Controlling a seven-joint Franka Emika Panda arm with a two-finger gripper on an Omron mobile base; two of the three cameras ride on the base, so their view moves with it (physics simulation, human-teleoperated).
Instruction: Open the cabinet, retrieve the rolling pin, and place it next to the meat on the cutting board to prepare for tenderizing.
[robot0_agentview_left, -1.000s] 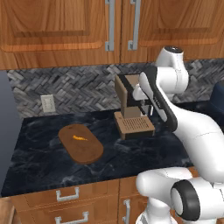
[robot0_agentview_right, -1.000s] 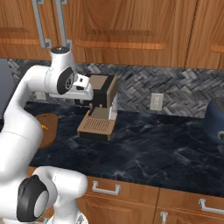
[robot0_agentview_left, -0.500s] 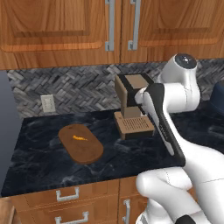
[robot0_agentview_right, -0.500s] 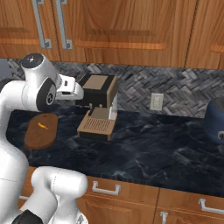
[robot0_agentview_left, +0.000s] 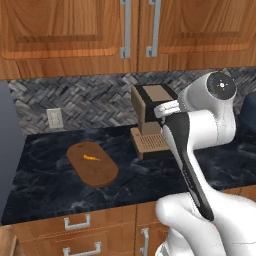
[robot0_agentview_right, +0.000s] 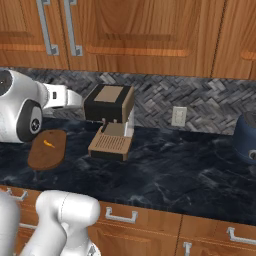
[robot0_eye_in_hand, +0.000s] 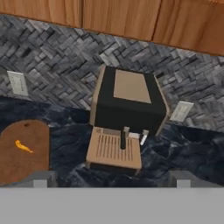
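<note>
Reddish-brown wood fronts the cabinet (robot0_agentview_left: 70, 30) above you, and its doors are shut, their silver bar handles (robot0_agentview_left: 126, 30) hanging side by side at the seam. Below it, on the dark marble table (robot0_agentview_right: 185, 165), the oval cutting board (robot0_agentview_left: 92, 163) lies flat to the left of the coffee machine (robot0_agentview_left: 150, 120), well apart from it. The small orange meat (robot0_agentview_left: 90, 158) sits on the board's back half. In the hand view you look down on the coffee machine's tan top and its slatted tray (robot0_eye_in_hand: 114, 151), with the board and meat at the left edge. The jaws stand wide, their two tips far apart at the bottom of that view, holding nothing. A white wall socket (robot0_agentview_left: 54, 118) sits in the stone backsplash behind the board.
</note>
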